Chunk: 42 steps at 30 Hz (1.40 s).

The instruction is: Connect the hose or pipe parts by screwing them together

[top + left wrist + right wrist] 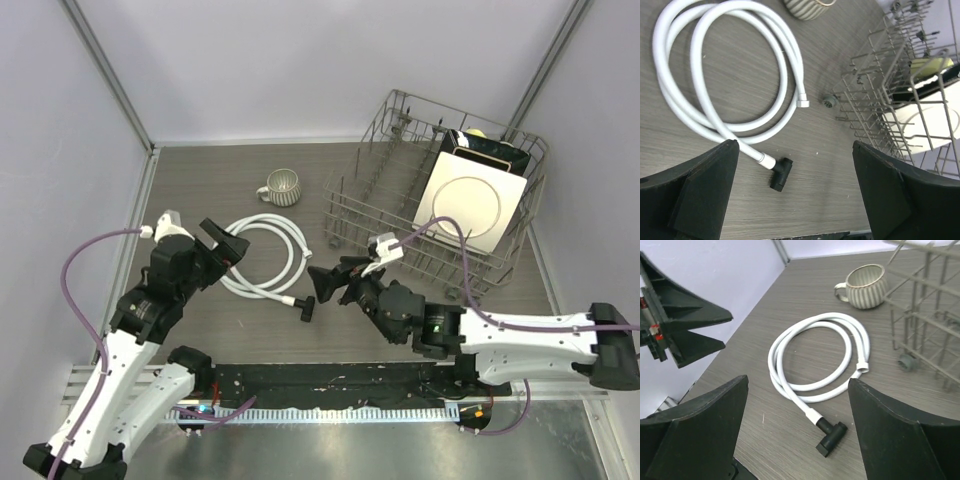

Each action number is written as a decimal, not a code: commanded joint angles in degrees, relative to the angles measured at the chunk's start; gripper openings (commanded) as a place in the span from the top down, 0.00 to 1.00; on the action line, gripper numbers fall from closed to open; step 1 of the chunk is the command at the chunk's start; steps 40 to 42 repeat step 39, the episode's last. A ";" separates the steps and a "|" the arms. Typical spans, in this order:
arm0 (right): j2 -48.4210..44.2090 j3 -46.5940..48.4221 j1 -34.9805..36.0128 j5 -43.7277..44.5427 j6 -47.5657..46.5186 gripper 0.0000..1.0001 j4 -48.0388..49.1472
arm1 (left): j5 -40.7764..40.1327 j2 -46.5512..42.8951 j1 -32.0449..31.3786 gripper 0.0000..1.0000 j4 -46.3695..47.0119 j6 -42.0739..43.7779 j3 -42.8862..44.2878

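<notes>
Right gripper [318, 283], jaws spread, just beside black T-fitting [303, 308]

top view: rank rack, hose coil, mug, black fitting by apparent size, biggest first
1. rack
2. hose coil
3. mug
4. black fitting
None look alike, and no camera-nearness doubt: the gaps are plain.

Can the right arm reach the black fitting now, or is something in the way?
Probably yes: the fitting lies just ahead of the open right end effector, with nothing between them.
</notes>
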 commanded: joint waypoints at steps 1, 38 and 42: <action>-4.46 10.39 0.11 12.40 12.38 0.13 -40.31 | 4.43 0.30 -0.13 0.00 3.02 8.77 6.15; -22.31 21.04 0.11 6.64 14.99 0.04 -50.94 | 14.37 -13.59 -0.04 0.00 14.28 23.02 4.49; -21.96 21.13 0.11 6.37 15.16 0.04 -50.94 | 14.46 -13.51 -0.04 0.00 14.37 22.84 4.58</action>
